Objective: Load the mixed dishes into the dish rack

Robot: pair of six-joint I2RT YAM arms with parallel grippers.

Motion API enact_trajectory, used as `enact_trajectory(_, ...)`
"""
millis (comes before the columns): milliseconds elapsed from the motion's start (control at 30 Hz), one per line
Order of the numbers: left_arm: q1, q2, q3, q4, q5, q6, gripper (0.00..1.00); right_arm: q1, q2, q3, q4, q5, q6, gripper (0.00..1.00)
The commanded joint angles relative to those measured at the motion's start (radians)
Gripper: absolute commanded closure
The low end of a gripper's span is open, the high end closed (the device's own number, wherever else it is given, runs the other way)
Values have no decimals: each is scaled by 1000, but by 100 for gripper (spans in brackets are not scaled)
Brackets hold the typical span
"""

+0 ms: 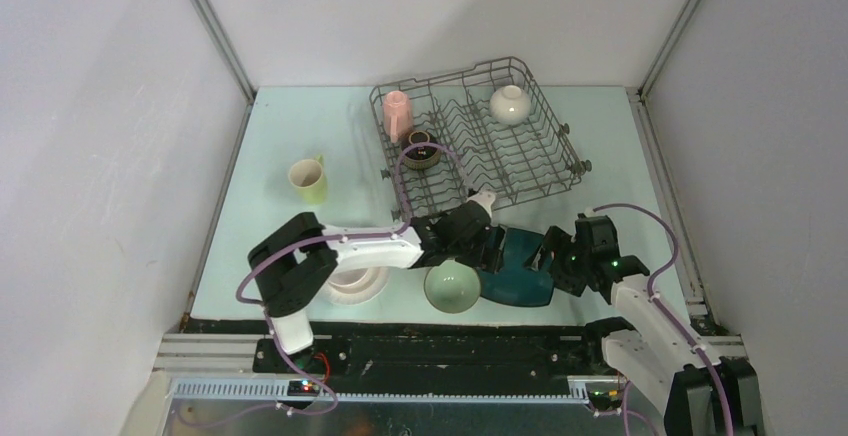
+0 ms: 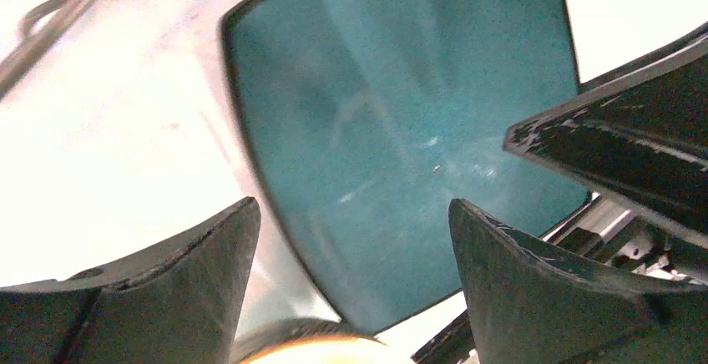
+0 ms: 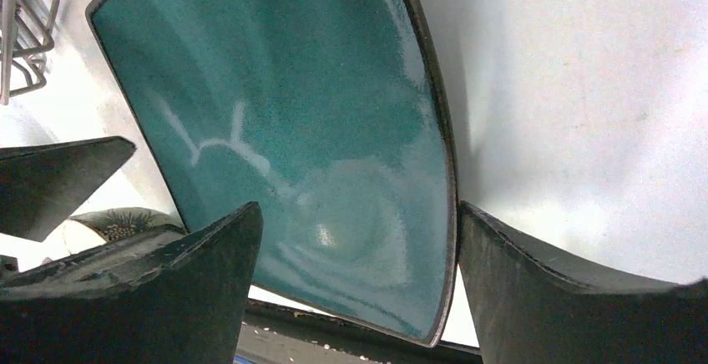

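L gripper (image 1: pixel 488 246) & R gripper (image 1: pixel 556 258) both spread wide, gripping nothing, hanging low over dark teal plate (image 1: pixel 516 282) from opp. sides. Dish rack (image 1: pixel 530 171), dark wire w/ upright tines, sits far centre, long axis approx left-right, slightly skewed; holds pink mug (image 1: pixel 398 113), white bowl (image 1: pixel 510 104), brown bowl (image 1: pixel 422 150). Teal plate lies flat at near edge, glossy, squarish, rounded corners. Round white plate (image 1: pixel 345 296) w/ pale pink bowl (image 1: pixel 362 278) sits partly under L arm. Pale green bowl (image 1: pixel 452 287), mouth up, just beside teal plate's left. Yellow-green mug (image 1: pixel 308 180) upright, left of rack.
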Motion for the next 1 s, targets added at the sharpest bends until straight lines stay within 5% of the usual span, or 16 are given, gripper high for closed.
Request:
enact_trajectory(0,26,-118,-52,-32,-60,17,10,24,33,-28,-18,-3,-22,14)
enact_trajectory(300,70,-241,-199,183,-32,-72,13,63,41,-56,137,-20,-58,15)
enact_trajectory(467,104,-146,-174,184,35,-70,16,64,37,-57,159,-33,-60,18)
enact_trajectory(733,106,-59,-96,74,-45,-30,22,65,52,-55,164,-38,-58,21)
enact_trajectory(867,107,-14,-79,67,-33,-20,29,68,59,-56,169,-43,-58,24)
enact_trajectory(967,107,16,-83,122,22,-12,46,75,88,-56,194,-79,-62,26)
